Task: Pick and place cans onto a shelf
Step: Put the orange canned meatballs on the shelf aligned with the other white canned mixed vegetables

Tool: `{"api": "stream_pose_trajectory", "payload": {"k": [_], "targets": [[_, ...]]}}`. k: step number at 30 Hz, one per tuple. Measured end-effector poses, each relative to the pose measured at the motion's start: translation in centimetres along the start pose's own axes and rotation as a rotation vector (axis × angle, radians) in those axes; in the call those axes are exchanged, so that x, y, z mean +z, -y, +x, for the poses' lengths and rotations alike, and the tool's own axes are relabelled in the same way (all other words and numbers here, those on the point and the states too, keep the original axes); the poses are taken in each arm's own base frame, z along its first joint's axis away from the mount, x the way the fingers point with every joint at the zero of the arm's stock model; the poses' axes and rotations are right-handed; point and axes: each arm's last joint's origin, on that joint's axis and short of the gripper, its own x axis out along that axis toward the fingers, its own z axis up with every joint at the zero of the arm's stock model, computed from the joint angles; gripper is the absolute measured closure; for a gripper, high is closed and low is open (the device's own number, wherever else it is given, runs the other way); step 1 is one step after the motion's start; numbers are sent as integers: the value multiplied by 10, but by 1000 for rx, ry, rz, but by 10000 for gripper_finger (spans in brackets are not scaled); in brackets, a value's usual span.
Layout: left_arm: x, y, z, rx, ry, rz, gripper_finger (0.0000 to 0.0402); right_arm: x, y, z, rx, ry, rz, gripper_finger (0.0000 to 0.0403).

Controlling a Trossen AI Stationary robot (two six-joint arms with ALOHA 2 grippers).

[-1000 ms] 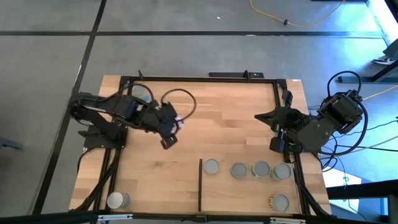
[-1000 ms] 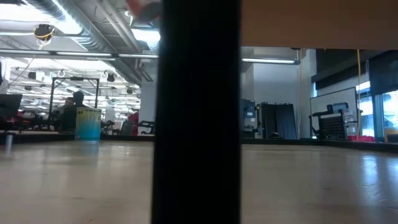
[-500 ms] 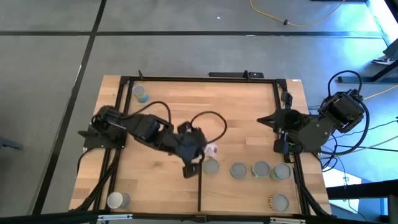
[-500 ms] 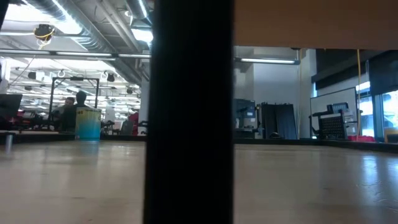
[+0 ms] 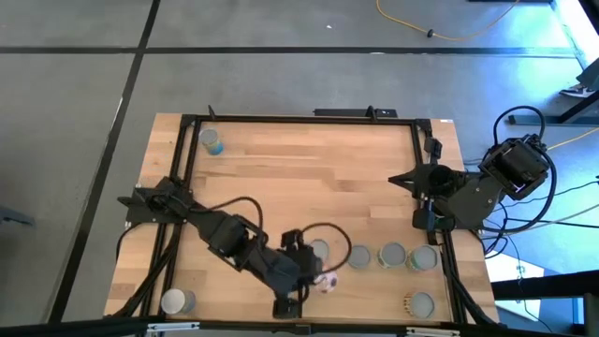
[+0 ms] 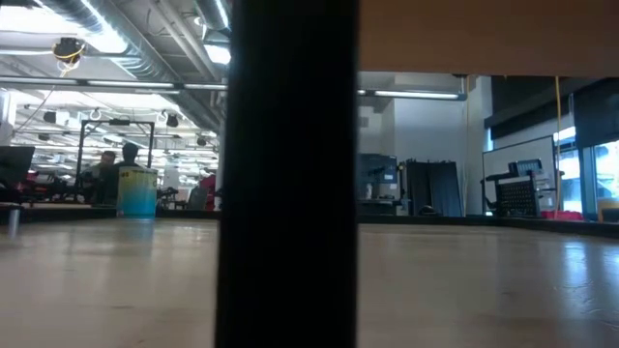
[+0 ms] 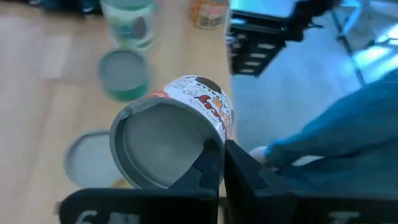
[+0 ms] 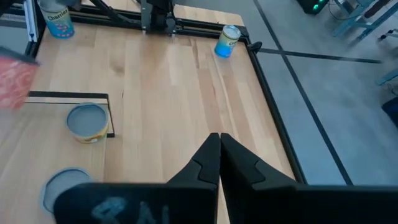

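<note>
High view first: the left arm stretches from its base on the left across the tabletop [image 5: 281, 187] to the near edge, and the left pincer [image 5: 315, 281] sits just over the shelf's dark edge strip [image 5: 300, 257]. It's pinching a can! The held can [image 5: 325, 284] has a white and red label, and it hangs tilted over the left end of the shelf [image 5: 374, 295], just near of the row there.

From the left wrist, the fingers [image 7: 214, 163] are pressed tight on the rim of that can [image 7: 168, 134], grey end facing the camera (hollow or lidded, I cannot tell).

On the shelf, a far row of four grey-topped cans: one [image 5: 319, 249] half hidden by the arm's cable, then a second [image 5: 360, 256], a third [image 5: 392, 254] and a fourth [image 5: 424, 258] towards the right. A fifth [image 5: 422, 303] stands alone by the near right corner.

Off the shelf, a blue-labelled can [image 5: 211, 141] stands at the far left corner and a white-topped one [image 5: 176, 301] stands at the near left.

The right pincer [image 5: 397, 177] waits at the right edge, fingers pressed together on nothing.
</note>
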Motion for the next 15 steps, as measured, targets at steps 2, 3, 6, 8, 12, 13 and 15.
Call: {"api": "stream_pose_trajectory", "payload": {"k": [2,3,6,8,12,13,15], "targets": [[-6,3,3,0,-35,18,401,0,0,0,0,0,0,393],[-6,5,7,-17,-36,17,401,0,0,0,0,0,0,393],[-12,9,20,-35,-80,29,401,0,0,0,-1,0,-1,393],[-15,11,32,-53,-104,31,401,0,0,0,-1,0,-1,393],[-21,13,45,-96,-159,64,401,0,0,0,-1,0,-1,393],[-23,14,49,-105,-177,79,401,0,0,0,-1,0,-1,393],[-28,14,57,-124,-212,90,401,0,0,0,-1,0,-1,393]]}}
